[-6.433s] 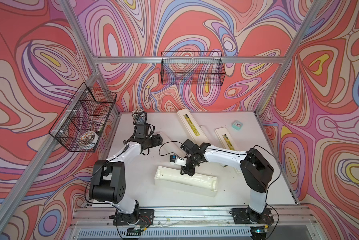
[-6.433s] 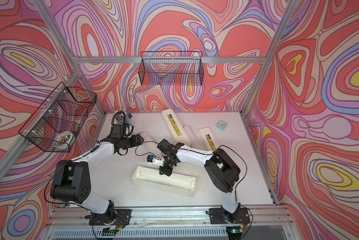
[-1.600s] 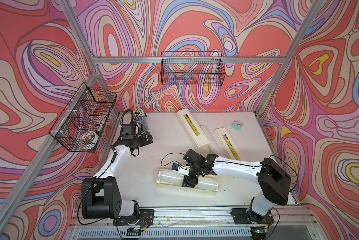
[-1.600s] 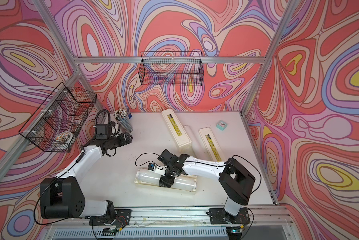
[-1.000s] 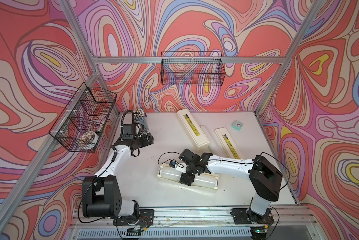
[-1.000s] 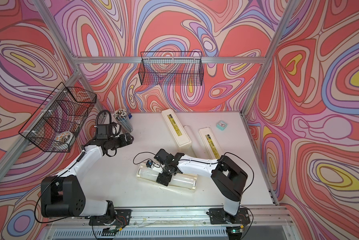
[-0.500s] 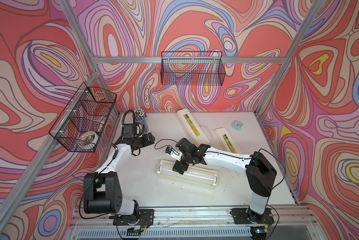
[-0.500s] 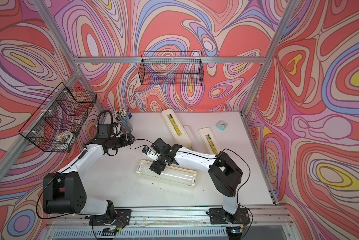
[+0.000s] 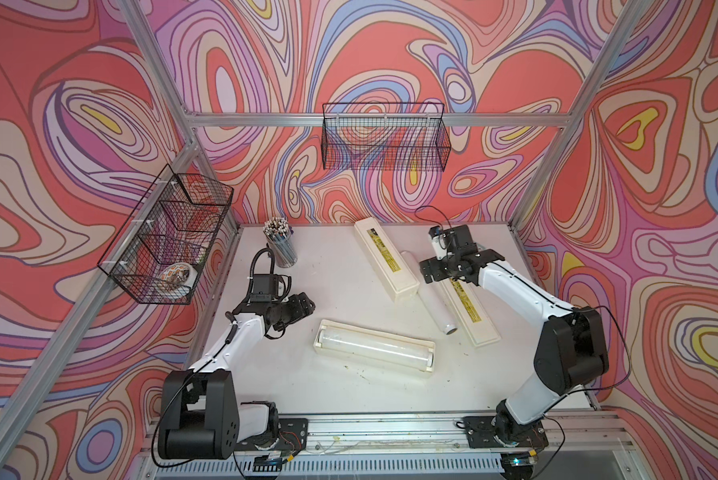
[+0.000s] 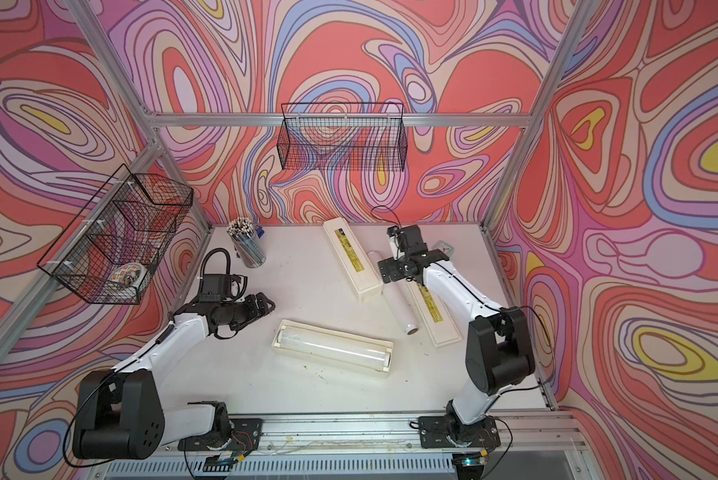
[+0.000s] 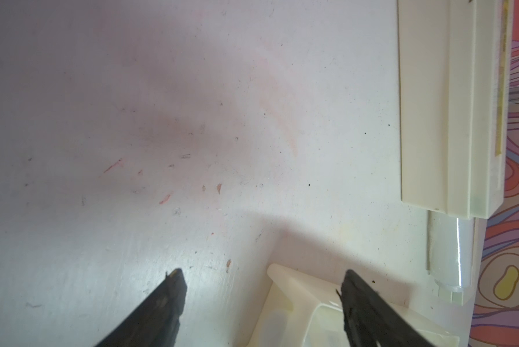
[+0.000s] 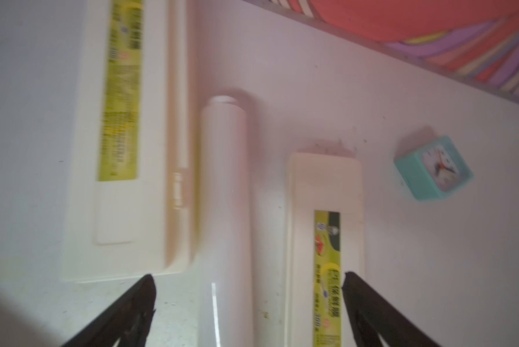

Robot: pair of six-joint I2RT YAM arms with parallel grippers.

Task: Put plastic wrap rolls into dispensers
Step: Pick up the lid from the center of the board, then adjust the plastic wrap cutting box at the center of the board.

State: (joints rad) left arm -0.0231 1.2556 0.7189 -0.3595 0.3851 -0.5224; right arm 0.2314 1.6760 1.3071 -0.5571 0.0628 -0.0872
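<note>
The right gripper (image 12: 248, 275), jaws spread, hovers over the loose roll (image 9: 436, 303), lying flat between a closed dispenser (image 9: 386, 259) and a labelled lid (image 9: 471, 309). Best to straddle it crosswise near mid-length, clear of both neighbours. Its long axis runs back-to-front, core end frontward. Left gripper (image 11: 262, 272): spread, empty.

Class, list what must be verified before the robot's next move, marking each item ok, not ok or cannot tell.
1. Right gripper open and empty: ok.
2. Loose roll between its fingers in the right wrist view: ok.
3. Right gripper low enough to grasp that roll: cannot tell.
4. Left gripper open, empty: ok.
5. Other roll seated in the open dispenser: ok.
6. Closed dispenser opened to receive the loose roll: not ok, shut.
</note>
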